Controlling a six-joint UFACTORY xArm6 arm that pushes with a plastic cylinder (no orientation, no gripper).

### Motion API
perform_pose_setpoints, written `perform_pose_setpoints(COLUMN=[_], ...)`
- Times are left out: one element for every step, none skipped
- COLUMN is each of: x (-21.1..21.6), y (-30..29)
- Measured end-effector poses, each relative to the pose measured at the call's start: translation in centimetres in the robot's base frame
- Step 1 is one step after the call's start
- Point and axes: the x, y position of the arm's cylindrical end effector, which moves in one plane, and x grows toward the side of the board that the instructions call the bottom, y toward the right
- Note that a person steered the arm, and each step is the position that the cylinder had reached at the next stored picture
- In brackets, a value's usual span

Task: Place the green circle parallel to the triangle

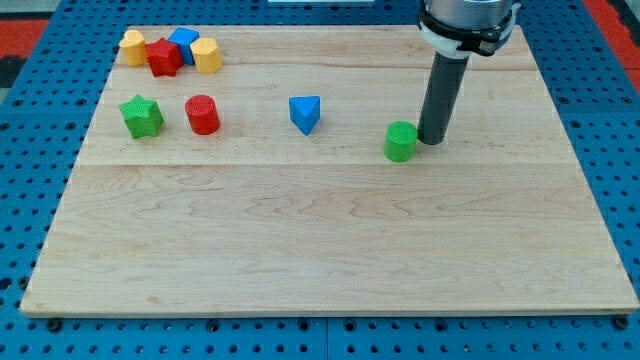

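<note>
The green circle point(401, 141) is a short green cylinder on the wooden board, right of centre. The blue triangle point(306, 113) lies to its left and slightly higher in the view. My tip point(432, 139) is right beside the green circle on its right side, touching or nearly touching it. The dark rod rises from the tip to the arm at the view's top right.
A red cylinder point(202, 114) and a green star point(141, 116) sit at the left. A cluster of a yellow block point(133, 47), a red block point(164, 57), a blue block point(184, 42) and another yellow block point(207, 55) lies at the top left. The board's right edge point(585, 190) is nearby.
</note>
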Motion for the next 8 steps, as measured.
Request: perform_pose_setpoints(x=[5.1, 6.9, 2.2, -0.3, 0.4, 3.0, 2.7, -1.7], y=[-0.5, -4.4, -6.4, -6.1, -6.0, -5.9, -2.5, -2.1])
